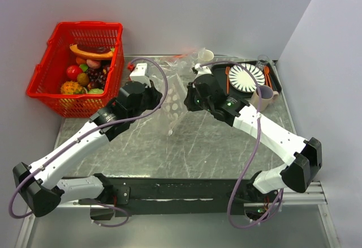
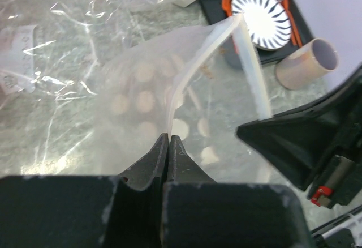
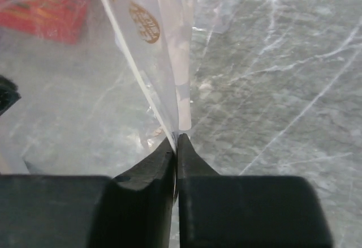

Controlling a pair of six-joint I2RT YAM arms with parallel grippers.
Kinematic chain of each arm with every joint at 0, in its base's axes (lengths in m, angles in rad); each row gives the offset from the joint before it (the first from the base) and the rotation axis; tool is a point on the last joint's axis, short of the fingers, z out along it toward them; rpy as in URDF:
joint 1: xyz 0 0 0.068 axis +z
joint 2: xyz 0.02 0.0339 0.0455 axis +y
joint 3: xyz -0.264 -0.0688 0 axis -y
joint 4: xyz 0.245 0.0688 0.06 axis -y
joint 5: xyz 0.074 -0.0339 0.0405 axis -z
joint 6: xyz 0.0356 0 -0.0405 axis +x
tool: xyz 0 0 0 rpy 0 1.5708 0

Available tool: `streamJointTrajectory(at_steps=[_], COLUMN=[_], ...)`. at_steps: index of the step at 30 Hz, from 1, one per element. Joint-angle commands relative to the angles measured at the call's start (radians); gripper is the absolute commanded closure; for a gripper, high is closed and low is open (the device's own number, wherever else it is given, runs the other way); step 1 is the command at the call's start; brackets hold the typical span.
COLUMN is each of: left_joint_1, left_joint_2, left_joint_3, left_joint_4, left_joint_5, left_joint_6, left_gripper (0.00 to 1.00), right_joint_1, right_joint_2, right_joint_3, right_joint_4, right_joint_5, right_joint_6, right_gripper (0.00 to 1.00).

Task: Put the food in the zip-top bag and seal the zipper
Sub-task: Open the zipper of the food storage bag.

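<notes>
The zip-top bag point(image 1: 172, 103), clear with pale dots, hangs between my two grippers above the table's middle. My left gripper point(image 1: 160, 98) is shut on one edge of its mouth and my right gripper point(image 1: 189, 99) is shut on the other. In the left wrist view the closed gripper point(image 2: 168, 137) pinches the bag point(image 2: 141, 101), and the whitish zipper point(image 2: 251, 67) runs up and away. In the right wrist view the closed gripper point(image 3: 176, 138) grips the bag's edge point(image 3: 169, 78). The food point(image 1: 85, 79) lies in the red basket point(image 1: 42, 92) at the far left. I see no food in the bag.
Crumpled clear plastic point(image 1: 172, 64) and a small white cup point(image 1: 138, 71) lie behind the bag. A dark tray point(image 1: 218, 81) with a striped plate point(image 1: 246, 77) and a beige cup point(image 1: 261, 97) stand at the back right. Walls close in at the back and right.
</notes>
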Motion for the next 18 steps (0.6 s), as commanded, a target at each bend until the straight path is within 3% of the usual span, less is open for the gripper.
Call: streamJointTrajectory(at_steps=[1,5,10,13,18], left_joint_1=[-0.004,-0.004,0.005,0.014,0.039], left_joint_2=[0.007,0.047,0.094,0.163,0.294], left_joint_3=[0.055,0.052,-0.026,-0.072,-0.112], left_joint_4=[-0.022,-0.026,0.079,0.156,0.22], left_joint_5=[-0.053,-0.045,0.087,0.166,0.168], left_joint_6=[0.017,0.006,-0.049,-0.087,-0.107], left_gripper=[0.99,0.99,0.99,0.99,0.99], right_joint_1=[0.0,-0.008,-0.023,-0.023,-0.025], right_joint_2=[0.014,0.029,0.081,0.095,0.106], right_joint_3=[0.069,0.133,0.296,0.343,0.29], right_joint_4=[-0.072,-0.174,-0.349,-0.392,-0.366], right_joint_5=[0.156,0.374,0.65,0.683,0.545], right_joint_6=[-0.047,-0.076,-0.091,-0.102,-0.14], right_gripper=[1.0,1.0,1.0,1.0,1.0])
